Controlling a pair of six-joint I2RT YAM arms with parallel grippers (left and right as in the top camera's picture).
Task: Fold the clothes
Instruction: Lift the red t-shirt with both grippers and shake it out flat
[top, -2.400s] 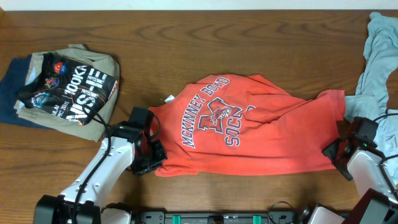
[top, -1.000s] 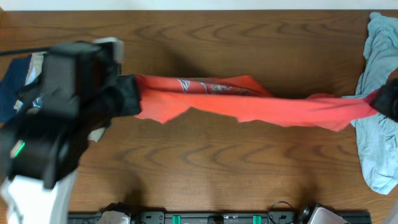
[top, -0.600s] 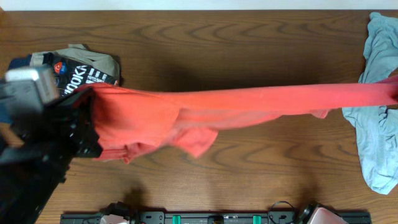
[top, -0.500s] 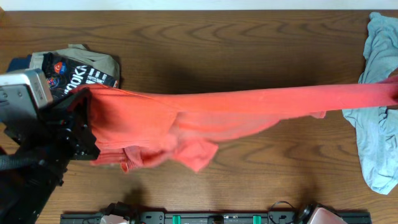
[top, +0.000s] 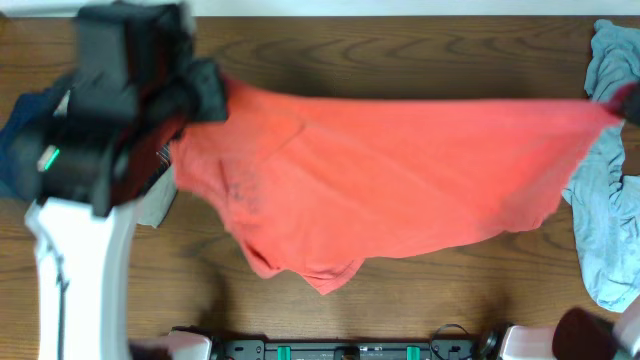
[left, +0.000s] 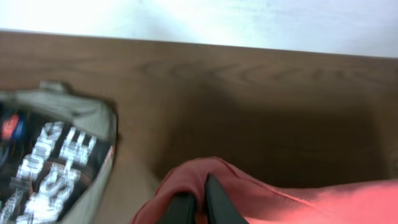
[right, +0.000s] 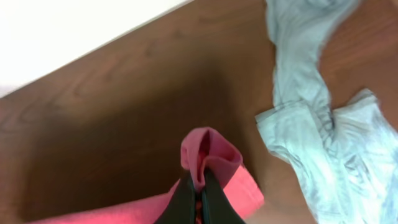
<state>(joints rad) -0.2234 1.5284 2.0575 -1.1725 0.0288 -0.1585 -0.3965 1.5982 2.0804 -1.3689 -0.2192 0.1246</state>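
Now the red-orange T-shirt is hanging open as one broad sheet over the middle of the wooden table. Half a second ago it was running across that table as a narrow stretched band, bunched toward the table's left end. The lettering is not showing in the overhead view, so the plain side seems to be facing up. The left gripper is pinching one corner of the cloth tight between closed fingers near the table's far left. The right gripper is clamping a fold of the opposite corner near the table's far right. The lower edge is drooping toward the table's near side, with a small flap curling under. As a judgement, the shake-out is working. The garment is spreading enough to be laid flat on the table, and no fold is in place yet. No bins or baskets are showing. A folded pile with a black printed shirt on top is sitting at the table's left end, and a pale blue-grey garment is lying crumpled at the table's right end.
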